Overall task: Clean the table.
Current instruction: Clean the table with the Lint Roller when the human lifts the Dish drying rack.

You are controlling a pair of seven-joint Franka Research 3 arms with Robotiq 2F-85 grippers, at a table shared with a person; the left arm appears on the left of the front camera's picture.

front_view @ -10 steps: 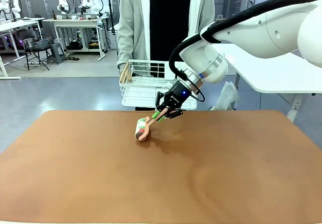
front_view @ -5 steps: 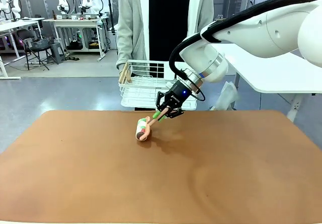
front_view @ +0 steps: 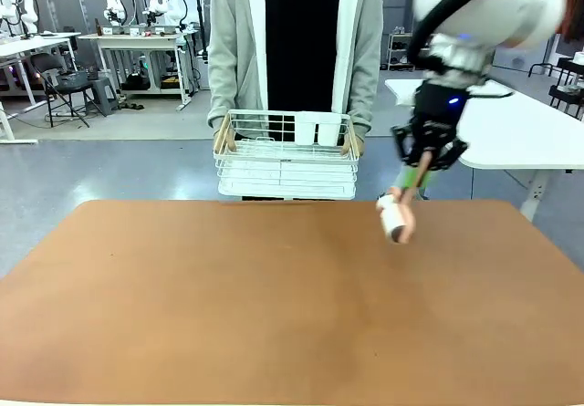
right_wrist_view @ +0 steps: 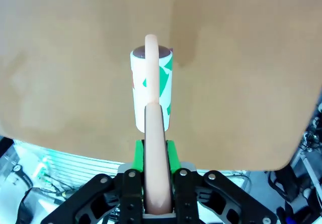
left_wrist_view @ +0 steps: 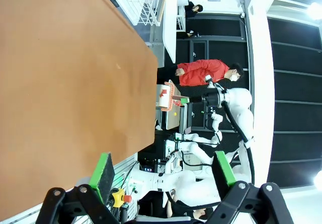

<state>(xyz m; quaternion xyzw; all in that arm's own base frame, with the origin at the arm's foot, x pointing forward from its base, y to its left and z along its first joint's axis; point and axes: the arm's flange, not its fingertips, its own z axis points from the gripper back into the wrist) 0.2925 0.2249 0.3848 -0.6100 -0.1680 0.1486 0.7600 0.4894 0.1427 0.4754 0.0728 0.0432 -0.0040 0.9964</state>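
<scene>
The right gripper (front_view: pixel 418 171) hangs at the upper right of the front view, its two fingers clamped tight on the pale handle of a lint roller (front_view: pixel 395 219). The roller's white head, printed with green and red marks, points down over the far right part of the table (front_view: pixel 274 306). That reddish-brown top fills the lower half of the frame.

In the right wrist view the right gripper (right_wrist_view: pixel 155 151) rises from the bottom centre. Its green pads (right_wrist_view: pixel 171 151) press either side of the handle (right_wrist_view: pixel 155 133), and the lint roller (right_wrist_view: pixel 163 83) stands out ahead of it over the brown surface. The roller's shadow falls a little apart from it, at upper right, so the head appears clear of the table.

Behind the table's far edge, at top centre, a person (front_view: pixel 294 41) in a light cardigan holds a white wire basket (front_view: pixel 286 164) by both ends.

In the left wrist view the left gripper (left_wrist_view: pixel 163 171) sits at the bottom with its fingers spread wide and nothing between them. The table (left_wrist_view: pixel 65 83) fills the upper left of that frame.
</scene>
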